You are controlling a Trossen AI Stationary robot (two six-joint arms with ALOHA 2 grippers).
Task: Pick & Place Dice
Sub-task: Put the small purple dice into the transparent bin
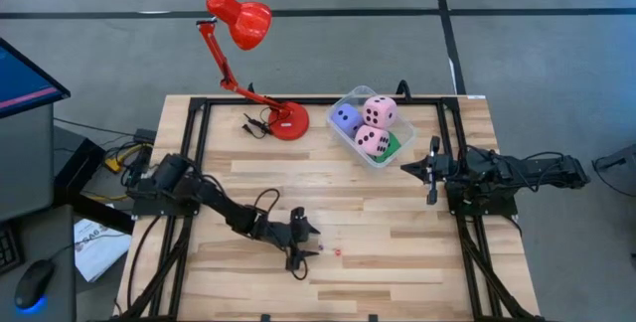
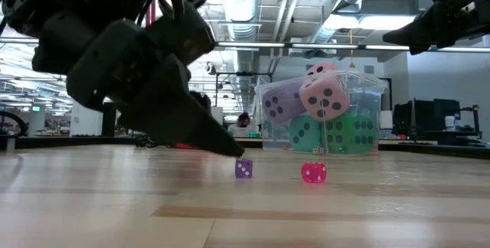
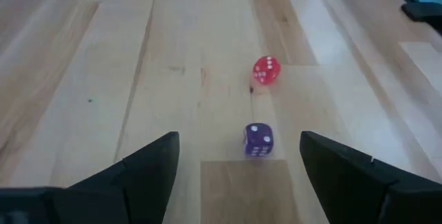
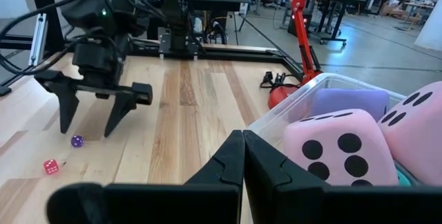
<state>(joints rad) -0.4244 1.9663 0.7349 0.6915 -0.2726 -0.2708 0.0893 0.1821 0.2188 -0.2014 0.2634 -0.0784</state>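
Observation:
Two tiny dice lie on the wooden table near its front middle: a purple one [image 3: 258,140] [image 2: 243,168] and a red one [image 3: 266,70] [image 2: 313,172]. My left gripper [image 3: 238,137] [image 1: 306,247] is low over the table and open. The purple die rests just ahead of its fingertips, about midway across the gap, touching neither finger. The red die lies farther toward the table's right. A clear tub [image 1: 360,97] at the far right holds big soft dice: purple-blue [image 1: 345,118], two pink [image 1: 379,111] [image 1: 372,140] and green [image 1: 395,146]. My right gripper [image 4: 243,141] [image 1: 432,170] hovers shut beside the tub.
A red desk lamp [image 1: 238,22] stands on its round base [image 1: 290,121] at the table's far middle, with a small black cable beside it. Bare wood lies between the tiny dice and the tub. The arms' black frames run along both sides of the table.

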